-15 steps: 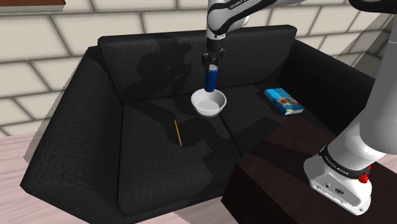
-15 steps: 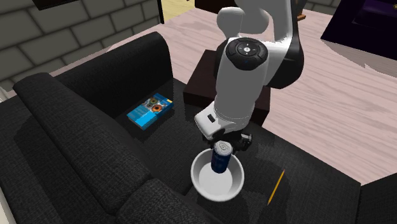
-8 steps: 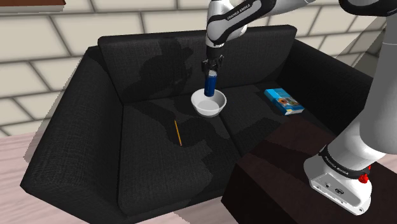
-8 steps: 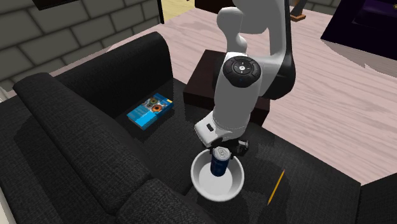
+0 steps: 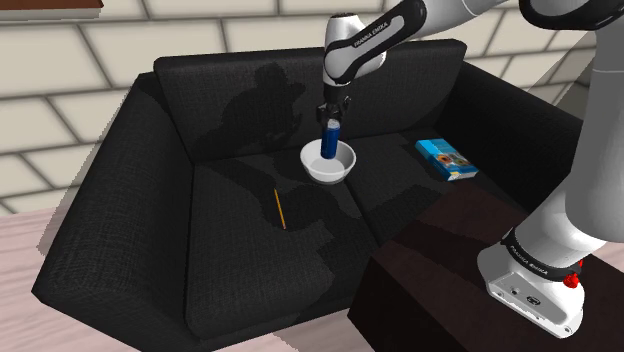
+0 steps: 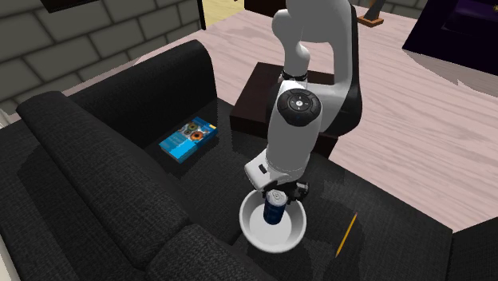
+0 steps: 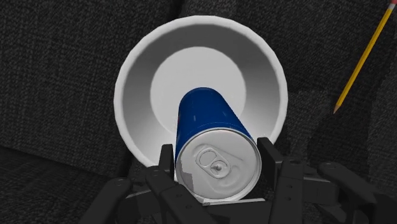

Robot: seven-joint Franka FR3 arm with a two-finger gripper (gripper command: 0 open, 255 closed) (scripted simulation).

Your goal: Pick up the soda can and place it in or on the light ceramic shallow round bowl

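Hanging upright in the shoulder view, the blue soda can has its lower end inside the white bowl on the black sofa. The second exterior view puts the can straight beneath the end effector, long axis vertical, over the bowl's middle. In the wrist view, the fingers clamp the can near its top; whether its base touches the bowl's floor I cannot tell.

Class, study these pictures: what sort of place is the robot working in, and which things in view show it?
Most likely a living room in a house: a black fabric sofa stands in front of a pale block wall, on a light plank floor.
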